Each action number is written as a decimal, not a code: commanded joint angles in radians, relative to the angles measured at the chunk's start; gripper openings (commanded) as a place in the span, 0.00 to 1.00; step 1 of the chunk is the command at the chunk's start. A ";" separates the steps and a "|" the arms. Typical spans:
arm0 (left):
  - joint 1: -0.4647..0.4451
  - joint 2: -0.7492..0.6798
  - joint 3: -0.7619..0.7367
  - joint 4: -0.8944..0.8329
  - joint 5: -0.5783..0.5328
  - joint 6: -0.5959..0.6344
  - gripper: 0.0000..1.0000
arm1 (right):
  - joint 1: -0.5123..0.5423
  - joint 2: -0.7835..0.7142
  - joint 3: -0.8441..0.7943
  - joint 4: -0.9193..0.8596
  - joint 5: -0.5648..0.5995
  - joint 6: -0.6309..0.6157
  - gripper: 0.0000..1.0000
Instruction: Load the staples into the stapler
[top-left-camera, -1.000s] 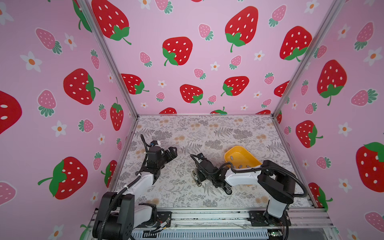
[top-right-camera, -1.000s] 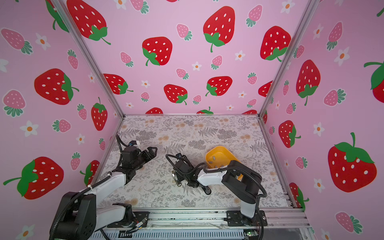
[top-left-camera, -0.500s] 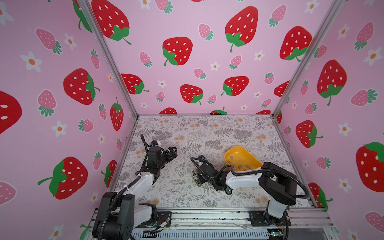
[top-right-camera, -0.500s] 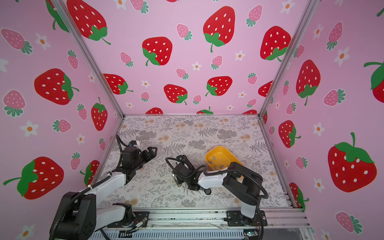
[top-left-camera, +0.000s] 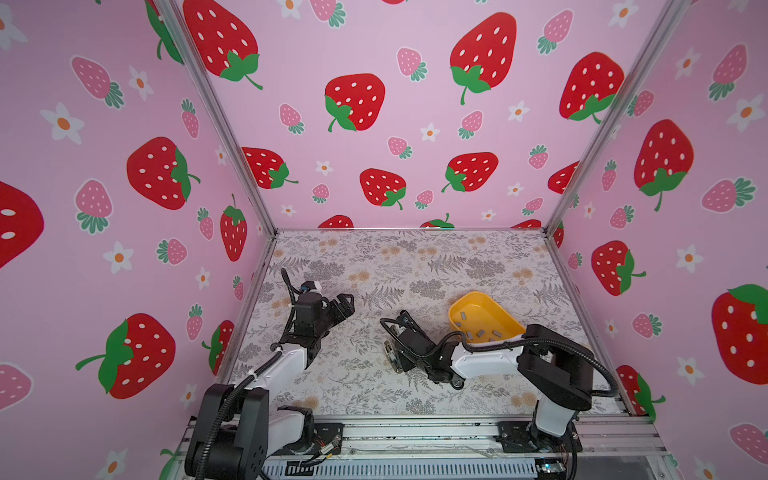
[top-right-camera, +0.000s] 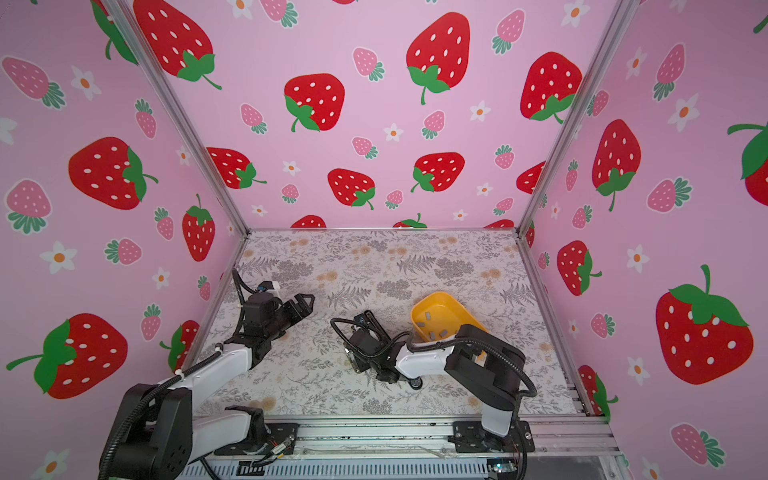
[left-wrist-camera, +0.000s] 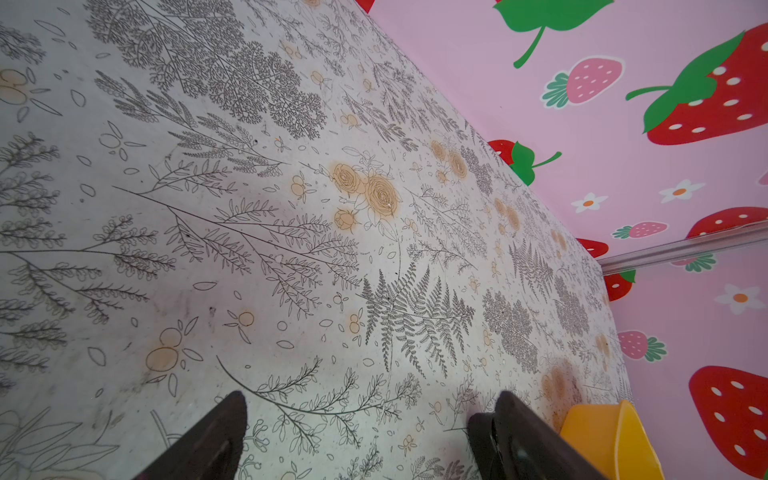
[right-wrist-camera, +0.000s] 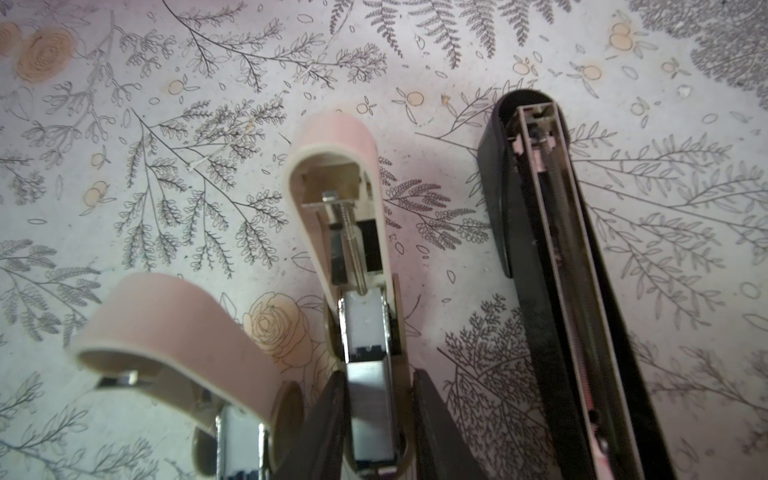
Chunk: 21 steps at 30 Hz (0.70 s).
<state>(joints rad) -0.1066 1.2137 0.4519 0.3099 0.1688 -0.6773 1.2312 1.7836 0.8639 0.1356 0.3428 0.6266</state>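
In the right wrist view a grey strip of staples (right-wrist-camera: 370, 415) lies in the metal channel of an opened pink stapler (right-wrist-camera: 336, 166). My right gripper (right-wrist-camera: 378, 378) straddles that strip, its jaws slightly apart with a gap on one side, holding nothing. A black stapler (right-wrist-camera: 548, 257) lies open beside it, its long channel showing. In both top views my right gripper (top-left-camera: 392, 355) (top-right-camera: 356, 360) sits low over the staplers and hides most of them. My left gripper (top-left-camera: 345, 301) (left-wrist-camera: 370, 401) hovers open and empty at the left.
A yellow bowl (top-left-camera: 484, 320) (top-right-camera: 442, 318) (left-wrist-camera: 602, 440) holding several loose grey staple strips stands right of the staplers, partly behind my right arm. Another pink stapler lid (right-wrist-camera: 166, 332) stands raised next to the gripper. Pink walls close in three sides.
My right gripper's jaws have parted from the staple strip, which stays in the pink stapler's channel. The right arm has shifted only slightly. The left arm has not moved.
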 joint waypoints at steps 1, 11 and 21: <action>-0.002 -0.015 0.041 -0.001 0.001 0.001 0.94 | 0.008 -0.036 0.006 -0.035 0.011 0.005 0.34; -0.002 -0.015 0.041 -0.004 0.001 -0.002 0.94 | 0.004 -0.106 0.024 -0.064 0.064 -0.016 0.34; -0.003 -0.019 0.041 -0.005 0.001 -0.002 0.94 | -0.019 -0.061 0.038 -0.062 0.045 -0.016 0.30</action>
<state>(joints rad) -0.1066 1.2121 0.4519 0.3096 0.1688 -0.6773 1.2182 1.6974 0.8799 0.0910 0.3817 0.6052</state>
